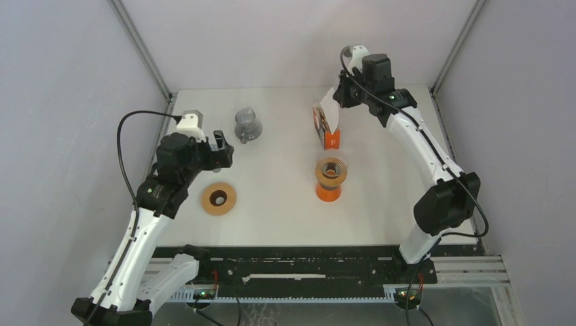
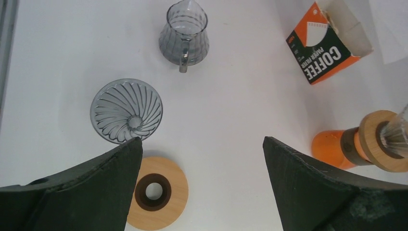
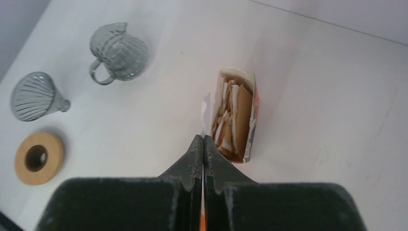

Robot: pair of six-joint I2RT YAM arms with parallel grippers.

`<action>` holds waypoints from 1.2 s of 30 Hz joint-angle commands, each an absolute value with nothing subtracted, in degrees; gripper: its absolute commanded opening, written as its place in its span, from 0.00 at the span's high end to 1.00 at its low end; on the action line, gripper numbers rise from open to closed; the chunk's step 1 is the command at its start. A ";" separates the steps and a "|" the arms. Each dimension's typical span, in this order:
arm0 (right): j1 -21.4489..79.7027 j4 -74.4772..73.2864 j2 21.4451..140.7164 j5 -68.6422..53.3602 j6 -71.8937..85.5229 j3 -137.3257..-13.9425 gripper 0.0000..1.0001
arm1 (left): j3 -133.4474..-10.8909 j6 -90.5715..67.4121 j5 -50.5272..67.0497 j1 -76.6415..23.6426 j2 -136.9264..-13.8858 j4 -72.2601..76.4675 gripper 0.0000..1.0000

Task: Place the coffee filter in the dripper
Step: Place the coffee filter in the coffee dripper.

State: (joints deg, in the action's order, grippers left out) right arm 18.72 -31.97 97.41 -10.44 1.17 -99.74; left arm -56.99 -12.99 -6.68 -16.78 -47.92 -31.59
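Under the left gripper [image 1: 223,148], its fingers spread, one dripper [image 2: 126,117] shows only to the wrist cameras; one jug [image 2: 184,33], one box [image 2: 327,43]. The right gripper [image 3: 203,140] pinches one coffee filter [image 1: 330,105].

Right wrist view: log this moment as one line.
right claw: shut on coffee filter, above filter box | left claw: open | dripper: empty

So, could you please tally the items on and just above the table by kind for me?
1 glass pitcher
2 glass drippers, upright
1 wooden ring
1 filter box, open
1 orange stand with a wooden collar
1 coffee filter, pinched in the right end effector
Total: 7
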 commanded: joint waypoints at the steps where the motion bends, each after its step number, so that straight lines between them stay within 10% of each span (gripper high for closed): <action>1: 18.20 -25.20 90.31 -17.59 4.23 -97.79 1.00 | -56.25 -13.00 -0.57 -16.10 -46.93 -27.81 0.00; 36: 26.35 -19.20 67.38 -42.96 8.30 -77.78 1.00 | -69.87 -17.94 25.12 -21.67 -53.50 -20.62 0.09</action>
State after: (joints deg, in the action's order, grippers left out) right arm 24.97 -18.11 68.58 -37.93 12.84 -77.54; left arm -62.67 -22.35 20.03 -21.28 -51.27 -22.04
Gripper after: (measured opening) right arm 0.006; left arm 0.932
